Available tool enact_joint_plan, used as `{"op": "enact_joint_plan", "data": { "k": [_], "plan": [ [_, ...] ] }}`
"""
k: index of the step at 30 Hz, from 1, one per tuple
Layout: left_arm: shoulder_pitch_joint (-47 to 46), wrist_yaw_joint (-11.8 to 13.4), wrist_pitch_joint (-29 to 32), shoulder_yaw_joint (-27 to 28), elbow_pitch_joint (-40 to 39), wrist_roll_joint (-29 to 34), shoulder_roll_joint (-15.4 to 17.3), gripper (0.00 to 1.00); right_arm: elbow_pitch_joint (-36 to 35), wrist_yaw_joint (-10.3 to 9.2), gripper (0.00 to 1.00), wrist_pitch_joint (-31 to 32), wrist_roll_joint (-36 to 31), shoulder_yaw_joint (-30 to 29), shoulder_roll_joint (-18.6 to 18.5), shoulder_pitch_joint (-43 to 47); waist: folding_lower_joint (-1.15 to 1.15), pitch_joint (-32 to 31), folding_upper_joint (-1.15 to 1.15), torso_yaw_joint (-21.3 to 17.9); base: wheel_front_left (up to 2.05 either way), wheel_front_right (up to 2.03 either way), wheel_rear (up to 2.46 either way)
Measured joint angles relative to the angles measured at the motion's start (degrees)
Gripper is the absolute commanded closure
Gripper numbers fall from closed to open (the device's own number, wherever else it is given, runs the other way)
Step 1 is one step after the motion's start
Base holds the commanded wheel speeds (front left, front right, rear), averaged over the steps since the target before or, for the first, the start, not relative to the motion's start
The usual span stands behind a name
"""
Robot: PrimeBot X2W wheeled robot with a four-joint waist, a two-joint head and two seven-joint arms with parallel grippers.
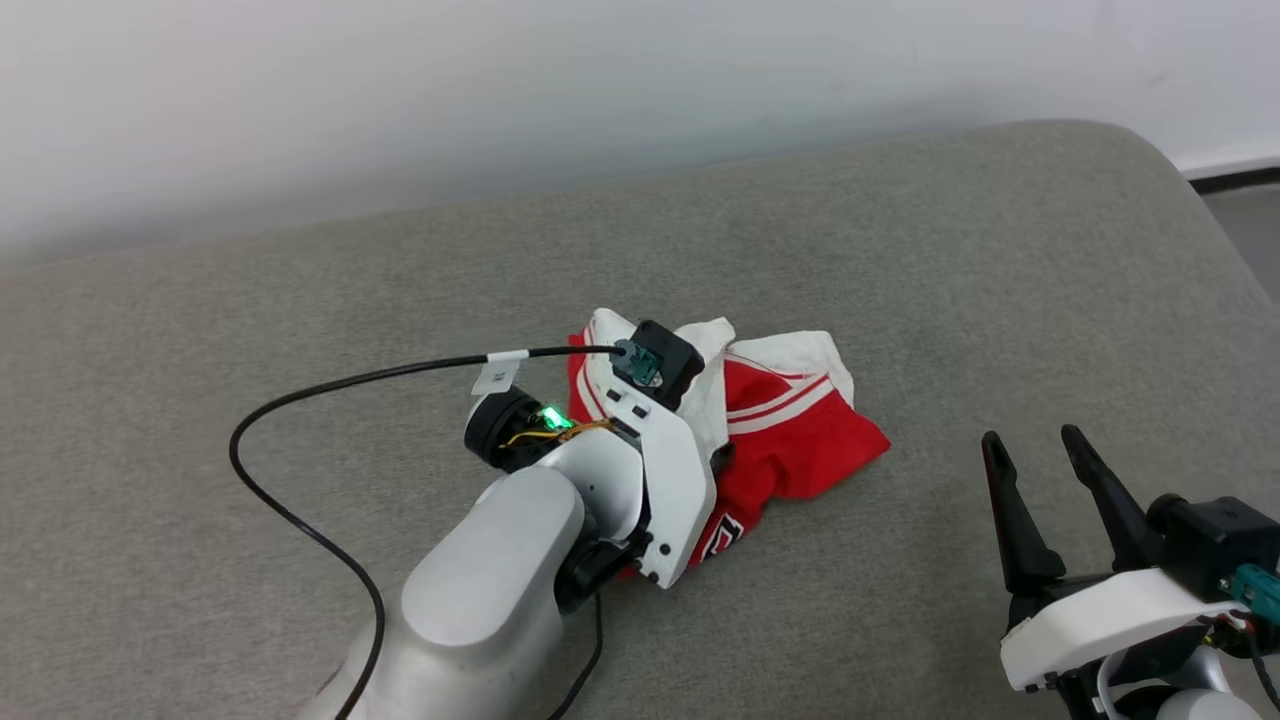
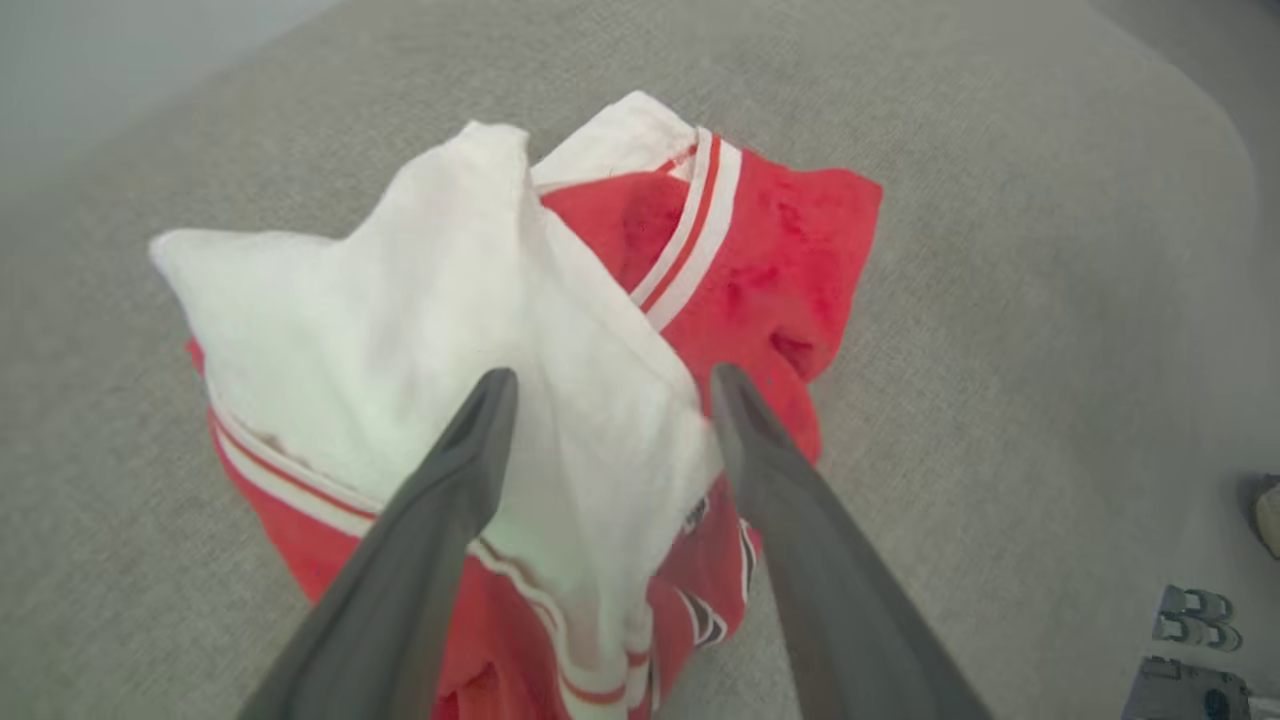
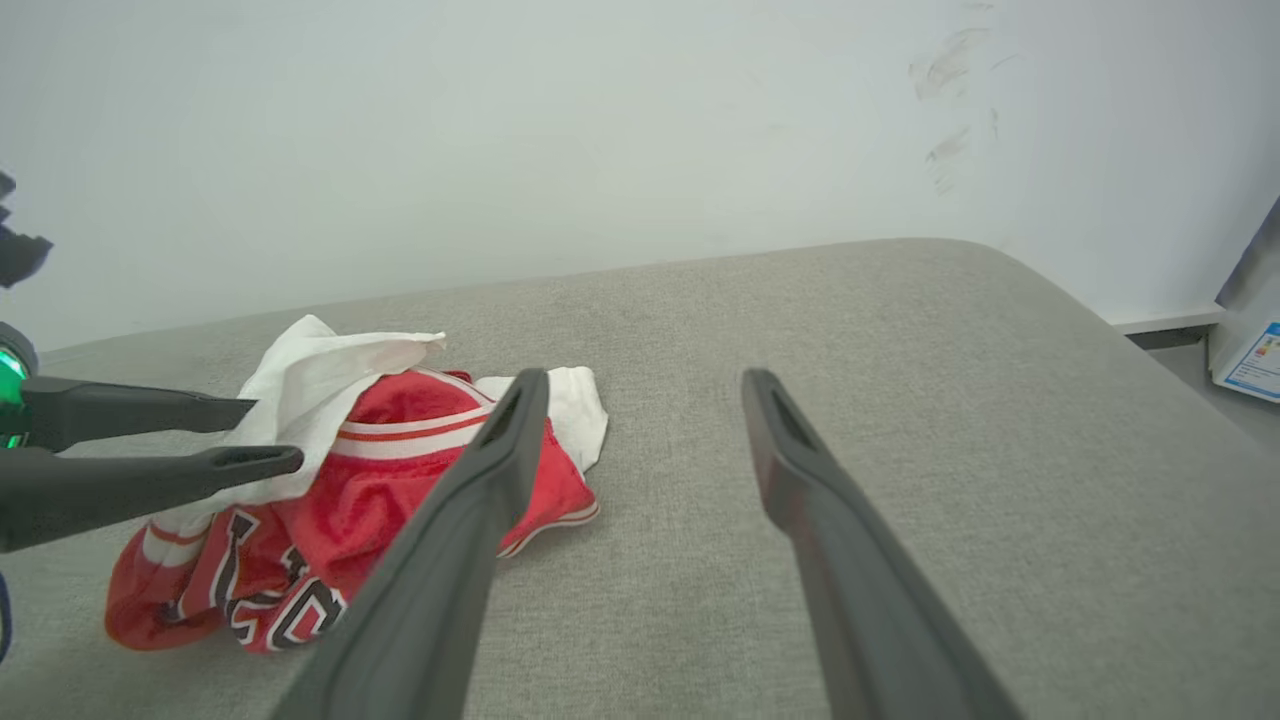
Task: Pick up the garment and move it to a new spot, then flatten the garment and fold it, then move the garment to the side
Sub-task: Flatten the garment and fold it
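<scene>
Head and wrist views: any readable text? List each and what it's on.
On the garment: black-and-white block letters, crumpled and partly hidden; no whole word reads.
On the cable tag: print too small to read.
On the blue-and-white label at the right wrist view's edge: too blurred to read.

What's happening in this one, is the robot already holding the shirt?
The left gripper is down over the crumpled red-and-white garment on the grey cushion, open, its fingers straddling a raised white fold. Nothing is gripped yet. The right gripper hangs open off to the side, clear of the cloth. The garment is bunched, not flattened or folded.
</scene>
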Motion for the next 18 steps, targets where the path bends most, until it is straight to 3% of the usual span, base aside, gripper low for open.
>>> {"op": "enact_joint_plan", "data": {
  "k": [3,4,5,6,13,18],
  "plan": [
    [-0.96,-0.12,2.94,-1.68,1.64,-1.33,0.78,0.02,0.62,0.01,0.00,-0.48,0.38,-0.12,0.00,-0.12,0.00,0.74,0.00,-1.07,0.00,0.00,0.00],
    [-1.35,-0.21,3.41,-1.93,1.96,-1.59,1.11,0.49,0.76,0.01,0.00,-0.85,0.45,-0.16,0.00,-0.19,0.00,0.98,0.00,-1.30,0.00,0.00,0.00],
    [-1.70,-0.30,3.38,-2.03,2.00,-1.91,1.31,0.78,0.99,0.00,0.00,-0.89,0.48,-0.22,-0.01,-0.35,0.00,1.19,0.00,-1.50,0.00,0.00,0.00],
    [-1.98,-0.30,3.13,-2.27,2.03,-1.94,1.52,1.00,1.14,0.00,0.00,-0.97,0.63,-0.20,0.01,-0.61,0.00,1.31,0.00,-1.66,0.00,0.00,0.00],
    [-3.52,-0.33,0.31,-3.11,1.15,-2.09,2.44,1.00,1.81,0.00,0.00,-1.59,1.00,-1.11,0.01,-0.72,0.00,1.10,0.00,-0.67,0.00,0.00,0.00],
    [-4.03,2.65,-5.71,0.18,-3.67,-1.87,3.96,1.00,1.47,0.00,0.00,-1.52,0.85,-1.81,0.00,-0.71,0.00,0.85,0.00,2.02,0.00,0.00,0.00]
  ]
}}
